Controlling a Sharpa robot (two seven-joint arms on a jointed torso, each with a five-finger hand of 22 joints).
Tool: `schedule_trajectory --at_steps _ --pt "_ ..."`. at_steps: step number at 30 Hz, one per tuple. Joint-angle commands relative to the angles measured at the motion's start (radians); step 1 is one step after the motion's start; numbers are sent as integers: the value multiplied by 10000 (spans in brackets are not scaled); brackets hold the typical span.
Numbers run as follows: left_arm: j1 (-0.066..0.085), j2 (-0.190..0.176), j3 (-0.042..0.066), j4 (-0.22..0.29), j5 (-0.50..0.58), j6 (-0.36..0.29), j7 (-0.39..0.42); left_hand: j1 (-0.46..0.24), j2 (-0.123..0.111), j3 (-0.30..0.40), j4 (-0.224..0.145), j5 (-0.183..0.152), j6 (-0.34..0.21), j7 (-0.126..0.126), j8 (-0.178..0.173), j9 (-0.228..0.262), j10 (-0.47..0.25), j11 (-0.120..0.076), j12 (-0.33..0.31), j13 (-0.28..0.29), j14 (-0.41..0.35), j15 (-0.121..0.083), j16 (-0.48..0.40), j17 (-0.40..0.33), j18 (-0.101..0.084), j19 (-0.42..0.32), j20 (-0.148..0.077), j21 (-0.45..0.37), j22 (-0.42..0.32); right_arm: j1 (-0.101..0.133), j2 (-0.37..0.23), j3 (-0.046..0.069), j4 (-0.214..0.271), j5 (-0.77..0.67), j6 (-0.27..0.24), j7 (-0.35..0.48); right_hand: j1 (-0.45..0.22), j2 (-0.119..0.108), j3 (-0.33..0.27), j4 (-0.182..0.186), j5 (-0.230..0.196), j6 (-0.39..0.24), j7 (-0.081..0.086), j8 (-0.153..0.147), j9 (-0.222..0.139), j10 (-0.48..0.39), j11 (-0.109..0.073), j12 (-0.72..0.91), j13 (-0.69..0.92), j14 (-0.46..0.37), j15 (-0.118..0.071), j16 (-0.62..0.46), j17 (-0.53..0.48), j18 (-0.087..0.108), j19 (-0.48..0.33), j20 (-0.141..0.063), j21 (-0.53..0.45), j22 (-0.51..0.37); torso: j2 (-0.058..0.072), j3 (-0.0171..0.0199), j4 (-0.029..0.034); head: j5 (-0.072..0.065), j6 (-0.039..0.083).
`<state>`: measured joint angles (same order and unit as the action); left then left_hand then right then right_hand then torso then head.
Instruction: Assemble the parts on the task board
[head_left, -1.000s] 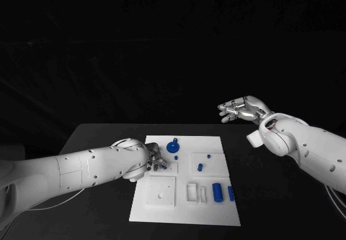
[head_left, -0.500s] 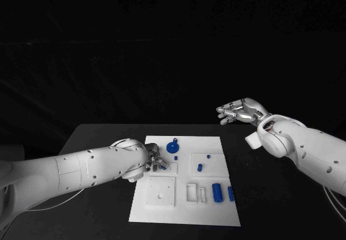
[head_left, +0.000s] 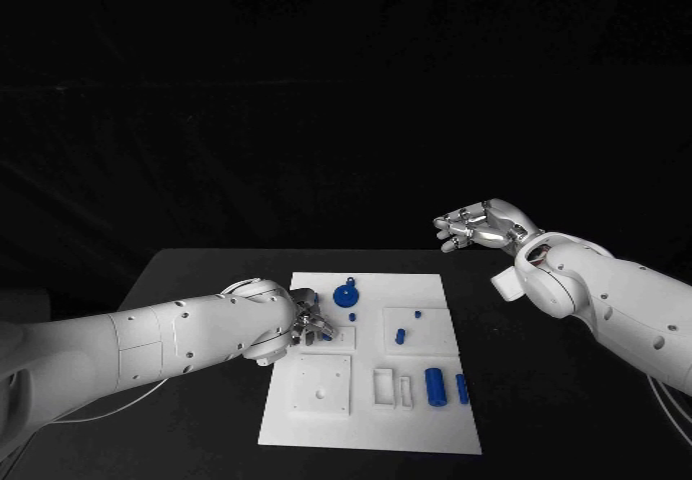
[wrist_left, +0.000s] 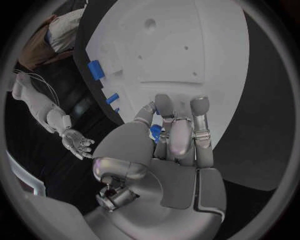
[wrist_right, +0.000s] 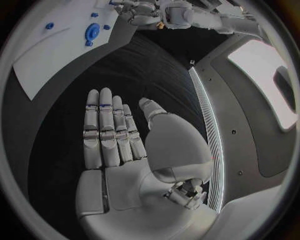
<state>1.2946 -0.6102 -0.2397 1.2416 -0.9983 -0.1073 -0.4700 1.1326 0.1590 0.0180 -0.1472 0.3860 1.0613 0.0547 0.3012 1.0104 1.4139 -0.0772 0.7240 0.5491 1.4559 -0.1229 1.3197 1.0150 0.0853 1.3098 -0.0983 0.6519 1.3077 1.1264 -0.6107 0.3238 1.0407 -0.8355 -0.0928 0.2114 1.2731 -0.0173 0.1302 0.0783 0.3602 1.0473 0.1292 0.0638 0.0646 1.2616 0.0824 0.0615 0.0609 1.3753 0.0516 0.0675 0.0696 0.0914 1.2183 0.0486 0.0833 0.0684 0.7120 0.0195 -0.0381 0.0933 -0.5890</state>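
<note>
Silver and shiny, my left hand sits low at the left edge of the white task board, its fingers pinching a small blue part. More blue parts lie on the board: a round one near the top and two short rods lower right. My right hand floats high over the black table, far from the board, flat and holding nothing.

The right hand, raised clear of the table with nothing held, has been drawn slightly lower and toward the task board over the last second. A very slight shift of the left hand is seen at the small blue part.
</note>
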Motion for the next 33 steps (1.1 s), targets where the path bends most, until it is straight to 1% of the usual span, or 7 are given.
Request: schedule_trajectory --at_steps 1,7,10,16,22,23,33 --pt "-9 5 -3 10 -30 176 90 63 83 698 -701 -69 837 -827 36 12 -78 -4 -46 -9 -27 36 -34 -8 39 57 -43 -30 253 -13 17 3 -1 -92 3 61 31 -26 92 6 -34 -43 22 -17 -13 -105 4 -24 -11 -75 25 -47 -6 -39 -49 35 -58 -5 3 1 3 6 -18" --pt "-9 26 -1 -30 -34 106 97 66 120 655 -563 -199 778 -826 56 43 -110 -6 -36 -10 -28 29 -68 -42 -3 86 -85 -105 274 -26 33 3 -7 -83 -62 68 0 -37 97 13 -24 -117 44 -19 -14 -118 15 -25 -11 -91 33 -48 -7 -39 -65 42 -61 -6 6 -3 -5 0 -25" --pt "-9 50 0 -51 -29 102 98 66 120 655 -563 -199 778 -826 56 43 -110 -6 -36 -10 -28 29 -68 -42 -3 86 -85 -105 274 -31 43 3 -7 -80 -78 68 -11 -44 98 12 -14 -120 44 -18 -14 -122 16 -24 -11 -97 35 -47 -7 -38 -73 46 -62 -6 6 -3 -12 7 -38" --pt "-7 108 2 -90 -9 184 71 103 114 648 -522 -206 785 -829 69 36 -99 -9 -23 -12 -25 26 -61 -24 -21 104 -95 -139 285 -39 53 3 -11 -76 -112 64 -25 -55 93 9 -12 -210 73 -19 -15 -143 31 -25 -11 -113 46 -48 -8 -38 -91 54 -64 -7 5 14 -9 13 -84" --pt "-6 142 2 -88 29 240 3 92 100 636 -496 -208 800 -836 78 25 -95 -13 -25 -17 -24 23 -55 -13 -25 115 -102 -146 290 -42 50 3 -6 -1 -97 38 -43 -72 68 7 3 -270 91 -21 -16 -166 45 -25 -11 -130 56 -49 -9 -38 -111 63 -68 -8 0 7 -12 59 -125" --pt "-6 145 2 -86 31 263 -8 92 100 636 -496 -208 800 -836 78 25 -95 -13 -25 -17 -24 23 -55 -13 -25 115 -102 -146 290 -42 47 3 -5 13 -93 33 -43 -72 68 7 3 -270 91 -21 -16 -166 45 -25 -11 -130 56 -49 -9 -38 -111 63 -68 -8 0 12 -12 62 -130" --pt "-6 212 2 -88 37 340 -41 96 61 614 -478 -232 811 -837 86 -4 -90 -12 -30 -24 -23 21 -52 1 -38 117 -109 -170 294 -42 41 3 5 50 -85 23 -40 -68 26 0 5 -290 98 -18 -14 -183 50 -23 -10 -149 62 -47 -7 -34 -133 73 -68 -7 1 4 -4 43 -117"
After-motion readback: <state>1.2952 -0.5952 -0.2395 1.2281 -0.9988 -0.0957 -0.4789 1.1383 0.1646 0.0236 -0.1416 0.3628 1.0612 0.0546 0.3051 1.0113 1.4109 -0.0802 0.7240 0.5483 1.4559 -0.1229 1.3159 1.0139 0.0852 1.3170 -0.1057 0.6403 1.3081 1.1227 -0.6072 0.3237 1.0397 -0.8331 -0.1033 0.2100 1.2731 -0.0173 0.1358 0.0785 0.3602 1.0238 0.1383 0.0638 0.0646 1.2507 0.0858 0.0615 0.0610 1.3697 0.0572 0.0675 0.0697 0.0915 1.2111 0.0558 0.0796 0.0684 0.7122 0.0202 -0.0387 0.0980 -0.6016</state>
